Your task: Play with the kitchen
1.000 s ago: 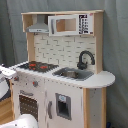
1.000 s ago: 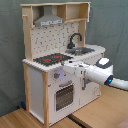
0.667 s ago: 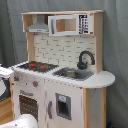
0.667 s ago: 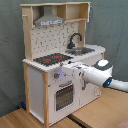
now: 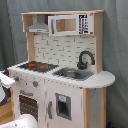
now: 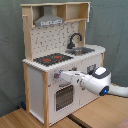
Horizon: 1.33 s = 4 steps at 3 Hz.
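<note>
Against the kitchen (image 6: 55, 75) front, fingers (image 6: 58, 76) reach; their opening cannot be told.

Pale wood and white paint

The kitchen (image 5: 60, 75) shows matt light wood, white painted panels, a glossy black faucet (image 5: 85, 59); the arm (image 6: 97, 82) looks smooth white plastic.

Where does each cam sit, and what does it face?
First exterior view: off the kitchen's sink end, facing its front; only a bit of white arm at the first exterior view's left edge.
Second exterior view: off the stovetop end, facing the front; arm reaches in from the second exterior view's right, gripper at the knobs above the oven door.
Shared: kitchen, stovetop, faucet, hood.
</note>
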Each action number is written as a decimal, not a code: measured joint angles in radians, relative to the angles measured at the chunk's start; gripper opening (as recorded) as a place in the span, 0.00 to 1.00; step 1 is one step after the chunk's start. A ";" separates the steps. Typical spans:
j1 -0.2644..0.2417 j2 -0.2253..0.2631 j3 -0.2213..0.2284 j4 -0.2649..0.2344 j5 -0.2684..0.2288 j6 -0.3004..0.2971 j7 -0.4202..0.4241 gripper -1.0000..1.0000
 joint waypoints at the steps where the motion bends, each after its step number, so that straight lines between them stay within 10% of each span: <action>1: 0.011 0.000 0.037 0.000 0.001 -0.043 0.095 1.00; 4: -0.102 0.010 0.075 0.047 0.001 0.018 0.322 1.00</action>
